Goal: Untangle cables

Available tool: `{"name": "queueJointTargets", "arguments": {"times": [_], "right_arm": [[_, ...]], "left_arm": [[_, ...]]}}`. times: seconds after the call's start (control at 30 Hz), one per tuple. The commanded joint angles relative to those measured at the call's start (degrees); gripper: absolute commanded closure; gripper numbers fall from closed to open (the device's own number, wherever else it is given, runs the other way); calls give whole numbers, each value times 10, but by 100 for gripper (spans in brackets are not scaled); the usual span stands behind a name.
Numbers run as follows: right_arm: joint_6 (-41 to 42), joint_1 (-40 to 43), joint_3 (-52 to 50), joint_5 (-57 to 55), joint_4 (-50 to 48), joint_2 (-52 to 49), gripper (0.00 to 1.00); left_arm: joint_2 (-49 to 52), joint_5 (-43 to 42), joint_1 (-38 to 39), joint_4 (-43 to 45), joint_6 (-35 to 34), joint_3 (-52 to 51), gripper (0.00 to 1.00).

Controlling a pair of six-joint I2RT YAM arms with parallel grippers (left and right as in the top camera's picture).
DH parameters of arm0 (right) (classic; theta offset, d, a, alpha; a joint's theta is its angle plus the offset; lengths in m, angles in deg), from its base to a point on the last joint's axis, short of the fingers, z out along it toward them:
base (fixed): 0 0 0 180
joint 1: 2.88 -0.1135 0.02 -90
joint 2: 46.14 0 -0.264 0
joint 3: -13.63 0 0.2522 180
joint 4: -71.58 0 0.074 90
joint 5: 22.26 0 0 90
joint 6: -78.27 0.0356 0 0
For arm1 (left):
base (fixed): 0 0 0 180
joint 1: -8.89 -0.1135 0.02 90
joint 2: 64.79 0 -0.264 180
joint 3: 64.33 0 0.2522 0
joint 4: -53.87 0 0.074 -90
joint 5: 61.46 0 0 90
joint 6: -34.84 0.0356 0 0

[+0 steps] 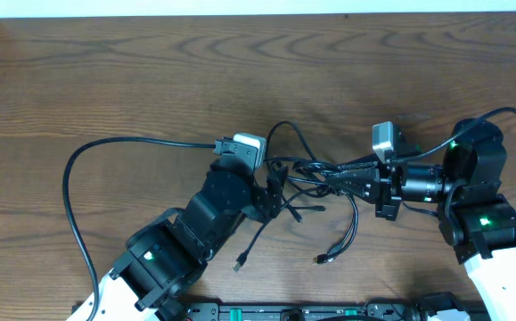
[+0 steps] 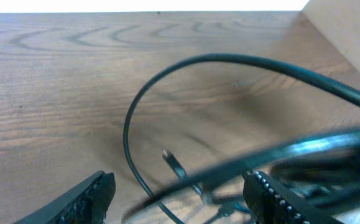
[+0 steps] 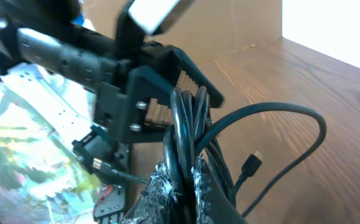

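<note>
1. Cables (image 1: 315, 171): thin black cords, knotted in one clump mid-bench (image 1: 151, 71), between the two grippers.
2. Right gripper (image 1: 339, 175): comes in from the right, clamped tight on the clump's right end.
3. Right wrist view: fingers (image 3: 158, 186) pinched on a bundle of several strands (image 3: 186, 130), which rise straight out of the grip.
4. Left gripper (image 1: 274, 192): at the clump's left edge, spread wide, gripping nothing.
5. Left wrist view: fingers (image 2: 86, 198) well apart. Blurred strands cross low between them, closest to the right-hand finger. Cannot tell whether touching.
6. Loop (image 1: 286, 134): arches off the clump's top toward the far edge. Shows in the left wrist view as a big arc (image 2: 167, 81) over the wood.
7. Loose tails: trail from the clump toward the near edge and hang above the bench. One plug end (image 1: 239, 264) just off the left arm, a second plug (image 1: 321, 259) further right, a shorter tail's plug (image 1: 297, 214) just below the clump.
8. Right wrist view again: left gripper (image 3: 139, 93) sits just behind the bundle, strands running past its fingers. Small plug (image 3: 251, 163) right of the bundle, above the wood.
</note>
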Motion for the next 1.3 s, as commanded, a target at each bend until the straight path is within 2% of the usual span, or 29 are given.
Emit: {"name": "queueJointTargets", "arguments": {"times": [0.0,0.27,0.33,0.53,0.73,0.83,0.97,1.17,1.2,1.23,1.27], "right_arm": [[40,5,5,55,-20,2,99],[81,6,5,69,-68,2,99],[86,6,5,69,-74,2,99],[86,9,5,69,-77,2,99],[86,14,5,57,-77,2,99],[86,14,5,54,-77,2,99],[90,14,5,44,-75,2,99],[97,14,5,-48,-16,2,99],[97,14,5,-75,2,2,99],[97,14,5,-111,24,2,95],[97,14,5,-145,45,2,82]], "left_arm": [[12,20,-2,15,-30,6,30],[30,43,-2,15,-34,6,30],[31,94,-2,-10,-25,6,30],[30,325,-3,-156,-24,6,28],[30,405,-3,-206,-7,6,27],[30,400,-2,-195,-7,6,27],[30,350,-2,-169,-7,6,27],[30,292,-2,-166,-7,6,26],[30,283,-2,-169,-7,6,23],[30,268,-3,-172,-7,6,20],[30,252,-2,-177,-7,6,19]]}}
